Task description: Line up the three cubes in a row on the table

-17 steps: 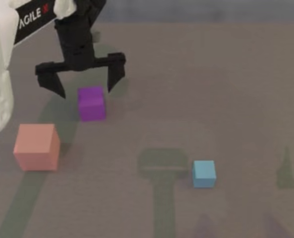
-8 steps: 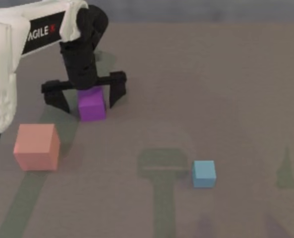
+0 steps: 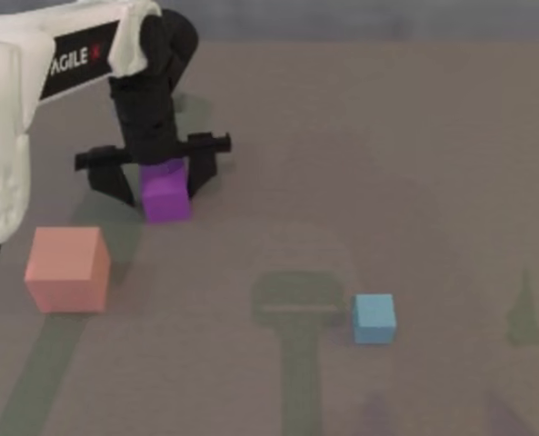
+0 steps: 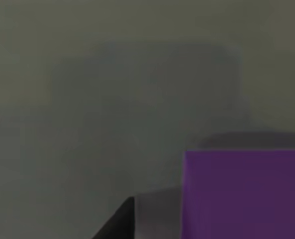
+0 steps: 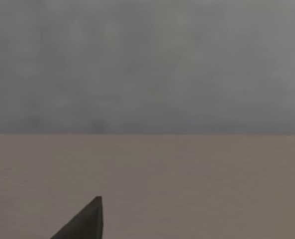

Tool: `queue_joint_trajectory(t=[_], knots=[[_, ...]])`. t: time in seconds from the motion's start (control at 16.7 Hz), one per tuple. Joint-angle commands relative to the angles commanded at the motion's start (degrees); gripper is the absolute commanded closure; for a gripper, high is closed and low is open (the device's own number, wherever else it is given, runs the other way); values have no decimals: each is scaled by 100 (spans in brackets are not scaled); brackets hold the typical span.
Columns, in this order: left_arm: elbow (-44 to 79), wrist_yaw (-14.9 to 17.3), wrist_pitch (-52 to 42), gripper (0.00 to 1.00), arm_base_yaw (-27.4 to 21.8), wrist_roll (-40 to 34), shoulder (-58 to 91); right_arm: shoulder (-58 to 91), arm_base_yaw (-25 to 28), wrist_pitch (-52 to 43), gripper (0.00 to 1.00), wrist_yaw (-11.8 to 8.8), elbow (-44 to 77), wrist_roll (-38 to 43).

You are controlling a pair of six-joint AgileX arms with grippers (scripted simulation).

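The purple cube [image 3: 166,193] rests on the table [image 3: 387,182] at the back left. My left gripper [image 3: 160,189] is lowered around it and open, one black finger on each side. In the left wrist view a strip of table still shows between the cube [image 4: 244,194] and the one visible fingertip [image 4: 122,219]. The large salmon-pink cube [image 3: 67,269] stands nearer the front left. The small light-blue cube [image 3: 374,318] is right of centre. My right arm is out of the top view; its wrist view shows one fingertip [image 5: 87,221] over bare table.
Faint dark shadow shapes lie on the table around the light-blue cube and along the right edge [image 3: 533,318]. The left arm's white body [image 3: 5,118] overhangs the back left corner.
My left gripper has come down from behind the purple cube until its fingers straddle it, and they have since drawn in a little. No cube has moved noticeably.
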Motion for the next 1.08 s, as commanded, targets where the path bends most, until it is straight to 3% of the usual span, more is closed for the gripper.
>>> queue_joint_trajectory(t=[0.36, 1.08], knots=[[0, 0, 0, 98, 0, 0, 0, 0, 0, 0, 0, 0, 0, 0], [234, -37, -283, 100, 7, 32, -152, 0, 0, 0, 0, 0, 0, 0]])
